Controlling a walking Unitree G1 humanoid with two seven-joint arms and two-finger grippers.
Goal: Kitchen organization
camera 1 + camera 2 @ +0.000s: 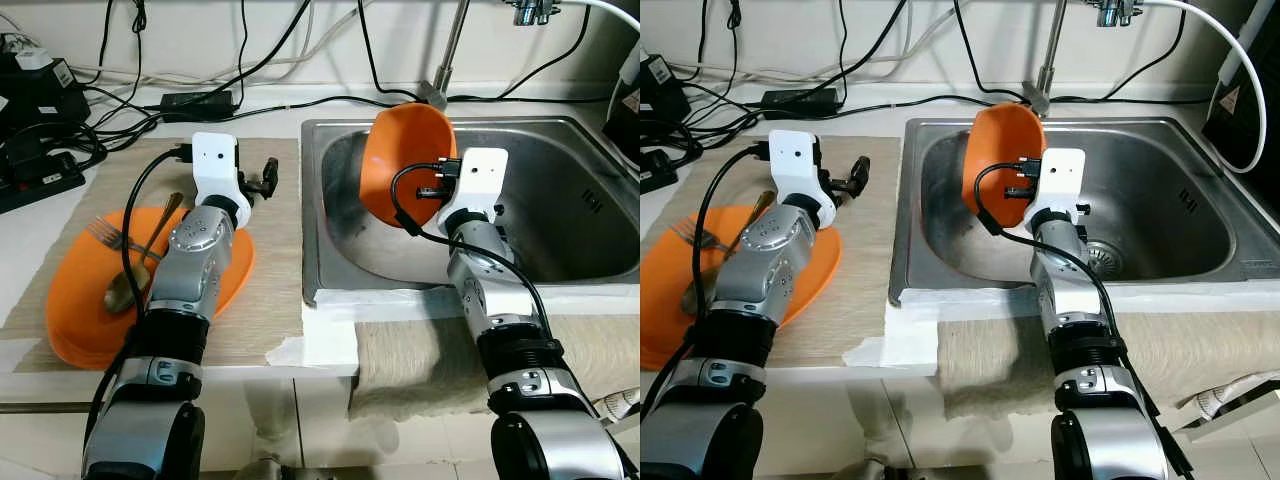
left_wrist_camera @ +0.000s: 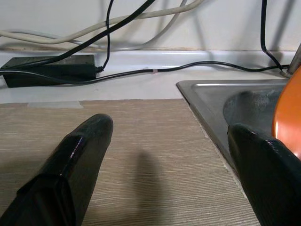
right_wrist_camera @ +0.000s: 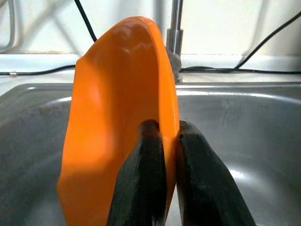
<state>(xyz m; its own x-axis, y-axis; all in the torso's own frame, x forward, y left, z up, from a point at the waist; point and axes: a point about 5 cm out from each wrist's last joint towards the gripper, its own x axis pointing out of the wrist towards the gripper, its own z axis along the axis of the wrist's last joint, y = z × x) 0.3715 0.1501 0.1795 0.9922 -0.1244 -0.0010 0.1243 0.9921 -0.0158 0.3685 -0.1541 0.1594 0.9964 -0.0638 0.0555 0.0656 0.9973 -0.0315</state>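
An orange bowl (image 1: pixel 400 160) stands on edge above the steel sink (image 1: pixel 560 250), its rim pinched between the fingers of my right gripper (image 3: pixel 167 141), which is shut on it. On the woven mat (image 1: pixel 275 290) left of the sink lies an orange plate (image 1: pixel 75 300) holding a fork (image 1: pixel 105 235) and a spoon (image 1: pixel 125 285). My left gripper (image 1: pixel 262 180) hovers low over the mat near the sink's edge, open, with nothing between its fingers (image 2: pixel 77 155).
A faucet pipe (image 1: pixel 450 45) rises behind the sink. Black cables, a power brick (image 1: pixel 195 101) and a power strip (image 1: pixel 40 175) crowd the back of the counter. A cloth (image 1: pixel 420 365) hangs over the counter's front edge below the sink.
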